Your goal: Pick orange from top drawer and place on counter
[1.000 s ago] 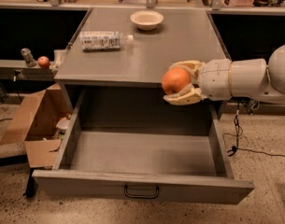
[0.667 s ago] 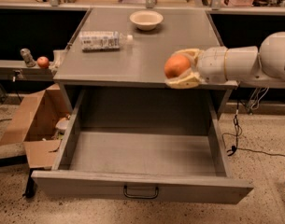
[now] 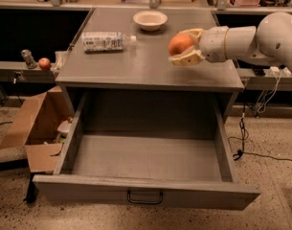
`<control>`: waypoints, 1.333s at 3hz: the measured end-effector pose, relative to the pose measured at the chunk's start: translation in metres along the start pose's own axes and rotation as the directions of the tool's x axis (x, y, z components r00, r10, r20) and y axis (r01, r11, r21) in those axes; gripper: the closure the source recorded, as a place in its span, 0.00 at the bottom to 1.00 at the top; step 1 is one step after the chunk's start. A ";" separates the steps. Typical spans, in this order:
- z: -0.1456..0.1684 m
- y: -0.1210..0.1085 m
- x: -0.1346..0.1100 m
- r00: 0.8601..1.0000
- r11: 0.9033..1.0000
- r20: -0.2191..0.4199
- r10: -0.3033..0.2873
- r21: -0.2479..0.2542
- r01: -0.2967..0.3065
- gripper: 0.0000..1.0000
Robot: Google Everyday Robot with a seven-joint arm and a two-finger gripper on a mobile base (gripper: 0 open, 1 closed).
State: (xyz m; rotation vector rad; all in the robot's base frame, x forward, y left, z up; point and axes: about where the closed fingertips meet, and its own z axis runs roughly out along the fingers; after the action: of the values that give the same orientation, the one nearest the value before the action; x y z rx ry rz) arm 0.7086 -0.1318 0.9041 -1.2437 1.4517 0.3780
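1. The round, reddish-orange orange (image 3: 180, 44) is out of the drawer and held over the right part of the tabletop, near its right edge.
2. The cream two-finger gripper (image 3: 187, 46) pinches the orange, one finger behind the fruit and the other in front of it. The fruit sticks out to the left of the fingers.
3. The white, rounded robot arm (image 3: 246, 40) reaches in from the right edge of the view, lying roughly level and pointing left.
4. The broad, flat, matte grey tabletop (image 3: 150, 68) of the cabinet lies beneath the fruit. The fingers do not touch the surface.
5. A shallow white bowl (image 3: 150, 20) stands upright towards the back of the tabletop, well apart from the orange.
6. A clear plastic bottle with a white label (image 3: 106, 41) lies on its side on the left half of the tabletop, its cap pointing right.
7. The wide, shallow grey metal top drawer (image 3: 88, 190) is pulled fully open below the tabletop. A small black wire handle (image 3: 144, 197) sits in the middle of its front panel.
8. To the left, a small red apple-like fruit (image 3: 44, 63) rests on a low ledge beside the cabinet.
9. An open brown cardboard box (image 3: 35, 123) stands on the speckled floor (image 3: 270, 186), just beside the drawer's left wall.
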 end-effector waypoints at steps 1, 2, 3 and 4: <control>0.018 -0.024 0.008 0.998 0.998 -0.006 0.064 0.025 -0.064 1.00; 0.043 -0.045 0.027 0.981 0.978 -0.017 0.194 0.075 -0.192 1.00; 0.058 -0.055 0.040 0.969 0.965 -0.026 0.247 0.101 -0.243 1.00; 0.076 -0.060 0.056 0.958 0.955 -0.044 0.284 0.107 -0.278 0.97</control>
State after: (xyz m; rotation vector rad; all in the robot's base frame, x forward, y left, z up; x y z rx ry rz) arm 0.8090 -0.1218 0.8556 -0.9763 1.6845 0.4562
